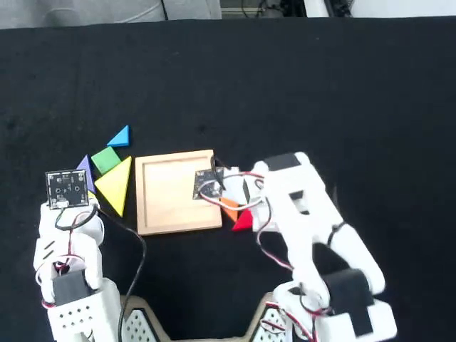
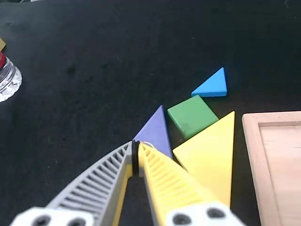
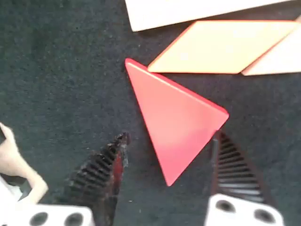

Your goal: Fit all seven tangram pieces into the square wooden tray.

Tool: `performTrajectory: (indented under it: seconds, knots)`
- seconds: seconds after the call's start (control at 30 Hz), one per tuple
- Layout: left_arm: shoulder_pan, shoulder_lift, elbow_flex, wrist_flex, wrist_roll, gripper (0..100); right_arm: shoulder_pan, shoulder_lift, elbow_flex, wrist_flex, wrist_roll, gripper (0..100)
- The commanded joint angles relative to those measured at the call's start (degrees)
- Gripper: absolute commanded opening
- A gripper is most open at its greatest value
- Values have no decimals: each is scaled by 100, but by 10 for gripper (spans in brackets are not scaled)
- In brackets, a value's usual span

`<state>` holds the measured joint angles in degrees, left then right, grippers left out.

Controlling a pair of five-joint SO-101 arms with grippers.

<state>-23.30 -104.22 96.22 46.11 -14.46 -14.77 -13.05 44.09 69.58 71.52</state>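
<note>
1. Black cloth covers the surface (image 1: 320,85). The wooden tray (image 1: 178,226) lies flat on it between the two arms.
2. The left hand (image 2: 136,149) is closed, its two fingers pressed together at the tips with nothing between them.
3. The purple triangle (image 2: 155,133) lies straight ahead of that hand, one corner right at the fingertips.
4. Past the purple triangle, farther from the left hand, the green square (image 2: 192,115) sits just beside it. The blue triangle (image 2: 212,84) lies farther out again, touching the square at its corner.
5. The yellow triangle (image 2: 211,155) lies alongside the left hand on its tray side. It is close against the green square, with one long edge near the tray's rim.
6. The right hand (image 3: 172,137) is spread wide and grips nothing. Its fingers (image 3: 106,174) stand on either side of the red triangle (image 3: 176,125), one just beside the triangle's edge and the other a little apart from it.
7. The orange parallelogram (image 3: 221,47) lies just beyond the red triangle from the right hand, between the triangle and the tray's outer edge. It is very near the triangle's far corner.
8. All six of these pieces rest on the cloth outside the tray.
</note>
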Motion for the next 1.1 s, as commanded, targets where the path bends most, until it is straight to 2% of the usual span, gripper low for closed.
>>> performTrajectory:
  seconds: [0.0, 0.1, 0.2, 0.47, 0.67, 0.9, 1.07]
  knots:
    - [-48, -35, 110, -132, 70, 30, -79, 136, -470, -35, 79, 366]
    - [-48, -35, 110, -149, 70, 30, -88, 215, -567, -35, 141, 413]
    - [-48, -35, 110, -149, 70, 30, -149, 224, -453, 44, 527, 410]
    - [-48, -35, 110, -149, 70, 30, -141, 233, -286, -123, 932, 410]
    - [-48, -35, 110, -149, 70, 30, -141, 233, 295, -888, 967, 410]
    - [-48, -35, 110, -149, 70, 30, -132, 286, 400, -976, 967, 410]
    - [-48, -35, 110, -149, 70, 30, -97, 901, 163, -985, 949, 410]
